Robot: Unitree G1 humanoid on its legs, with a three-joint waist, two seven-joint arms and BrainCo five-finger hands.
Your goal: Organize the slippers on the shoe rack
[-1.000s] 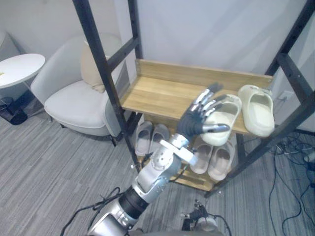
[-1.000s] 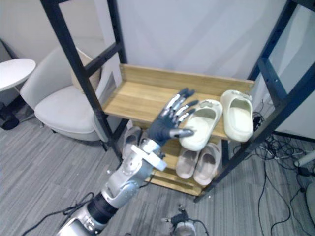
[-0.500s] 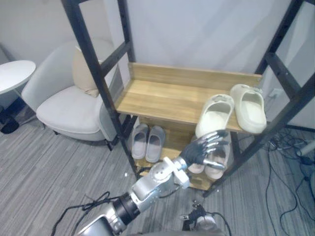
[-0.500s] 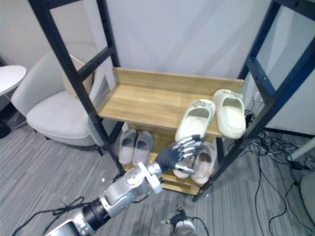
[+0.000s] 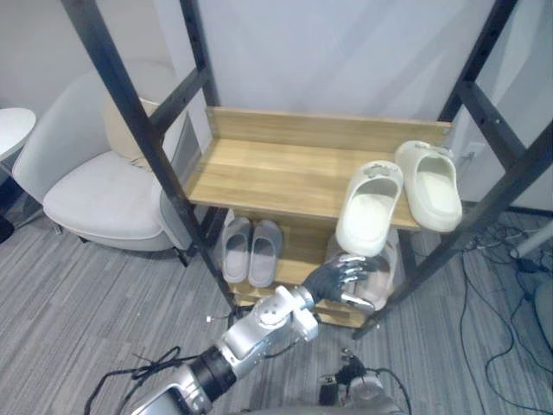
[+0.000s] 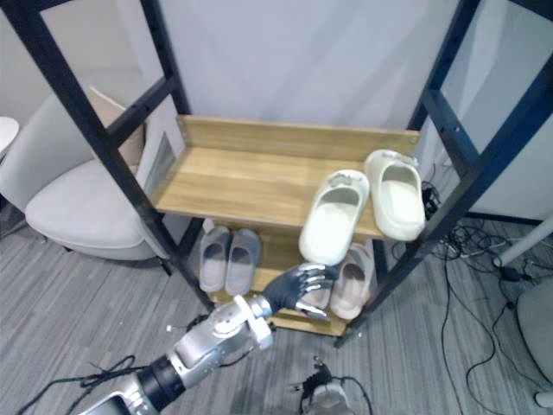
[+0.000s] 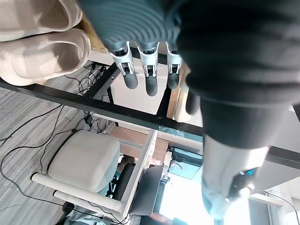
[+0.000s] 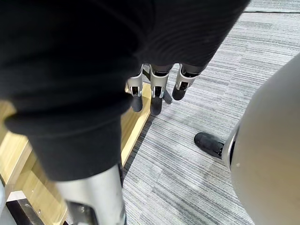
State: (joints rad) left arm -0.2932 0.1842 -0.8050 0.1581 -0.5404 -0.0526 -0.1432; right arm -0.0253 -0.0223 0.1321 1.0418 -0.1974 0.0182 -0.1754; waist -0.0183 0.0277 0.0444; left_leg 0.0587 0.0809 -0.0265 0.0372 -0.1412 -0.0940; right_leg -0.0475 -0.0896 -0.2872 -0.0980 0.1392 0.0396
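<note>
On the upper wooden shelf point(image 5: 276, 169), one chunky cream slipper point(image 5: 370, 207) overhangs the front edge beside its mate point(image 5: 428, 183). Below, the left hand point(image 5: 339, 278) hovers empty, fingers loosely apart; the right hand point(image 8: 156, 98) likewise.

Shoe rack point(image 5: 131, 117), black frame, wooden shelves: upper shelf point(image 5: 268, 169) carries two cream slippers point(image 5: 367, 212) side by side above the left hand point(image 5: 344, 278); lower shelf point(image 5: 298, 251) carries a grey pair point(image 5: 251, 252) to the hand's left and a beige pair point(image 6: 352, 285) just behind it.
</note>
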